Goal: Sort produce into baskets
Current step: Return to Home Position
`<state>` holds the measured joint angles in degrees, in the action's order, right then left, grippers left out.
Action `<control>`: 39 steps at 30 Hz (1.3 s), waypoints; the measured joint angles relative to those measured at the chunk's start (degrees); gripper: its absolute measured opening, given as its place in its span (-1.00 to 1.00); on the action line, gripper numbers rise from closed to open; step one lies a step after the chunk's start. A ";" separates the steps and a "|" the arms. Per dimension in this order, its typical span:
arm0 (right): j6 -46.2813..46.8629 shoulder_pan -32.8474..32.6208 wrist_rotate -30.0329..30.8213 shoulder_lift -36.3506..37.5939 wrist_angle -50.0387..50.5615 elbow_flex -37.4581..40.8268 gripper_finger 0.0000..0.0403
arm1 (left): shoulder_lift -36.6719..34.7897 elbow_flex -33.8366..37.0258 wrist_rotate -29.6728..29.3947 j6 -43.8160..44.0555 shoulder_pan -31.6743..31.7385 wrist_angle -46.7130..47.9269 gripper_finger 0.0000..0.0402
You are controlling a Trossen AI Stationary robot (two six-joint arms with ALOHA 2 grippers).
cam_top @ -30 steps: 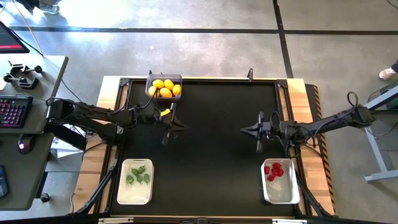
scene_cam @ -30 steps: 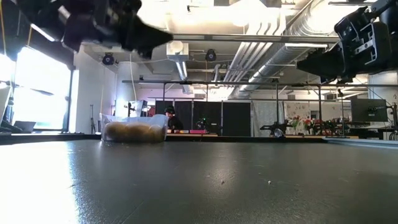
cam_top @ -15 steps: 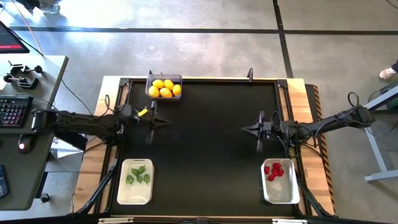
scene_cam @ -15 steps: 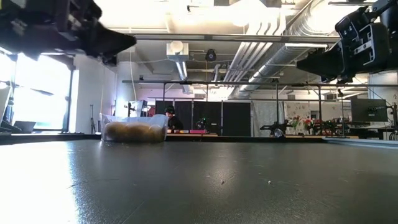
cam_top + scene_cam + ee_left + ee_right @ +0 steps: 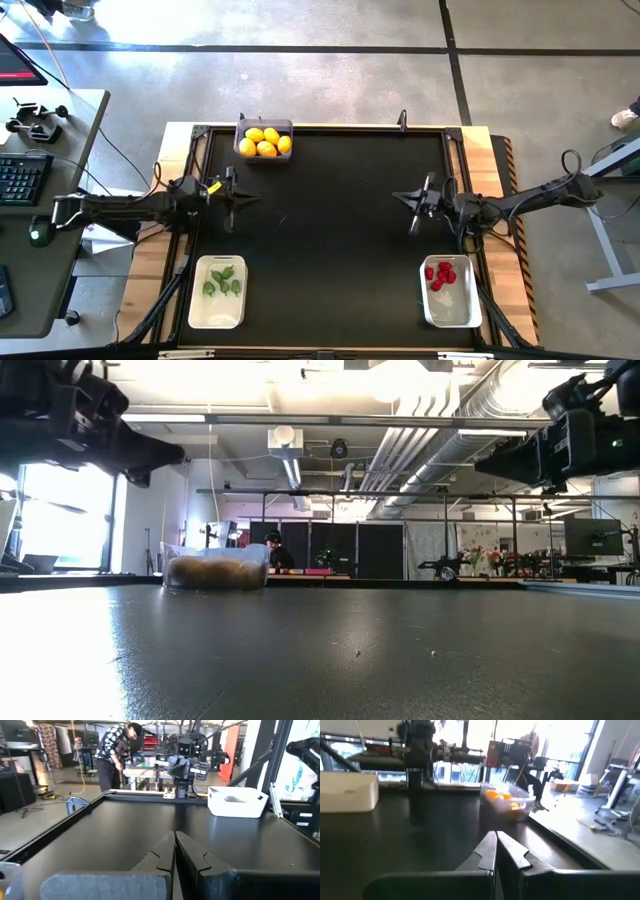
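Hovering empty and closed by the black table's [image 5: 330, 250] side edges, left gripper [image 5: 175, 836] and right gripper [image 5: 496, 836] could, swinging low, have clipped the dark grey bin [image 5: 265, 122] of yellow toy lemons [image 5: 265, 141] near the far-left corner.

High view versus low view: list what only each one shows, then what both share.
Only the high view: the left white bin with green pieces and the right white bin with red pieces. Only the low view: the room behind the table, with ceiling pipes and a distant person. Both: the black table, the bin of yellow fruit at its far edge, and the left gripper and right gripper, raised above the table.
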<state>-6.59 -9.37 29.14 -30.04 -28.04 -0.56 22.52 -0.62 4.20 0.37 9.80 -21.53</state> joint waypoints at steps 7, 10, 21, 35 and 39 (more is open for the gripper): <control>1.64 0.01 -2.19 15.71 13.99 0.00 -1.00 | -15.54 -0.03 -0.90 -0.54 0.00 14.57 -1.00; 1.66 0.21 -8.02 24.34 19.71 0.02 -1.00 | -22.31 -0.12 -3.04 -0.40 -0.03 21.17 -1.00; 3.99 18.60 -26.30 29.86 26.15 0.02 -1.00 | -22.36 -0.99 -3.87 -1.60 0.21 23.05 -1.00; 2.74 34.31 -26.01 29.77 26.82 0.02 -1.00 | -21.20 -1.01 -6.21 1.49 2.86 23.11 -1.00; 4.58 35.37 -24.95 29.77 26.62 0.02 -1.00 | -20.37 -1.01 -6.20 2.59 3.10 23.12 -1.00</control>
<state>-2.02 26.00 4.19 -0.27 -1.42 -0.54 2.15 -1.63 -2.00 2.96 12.91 1.58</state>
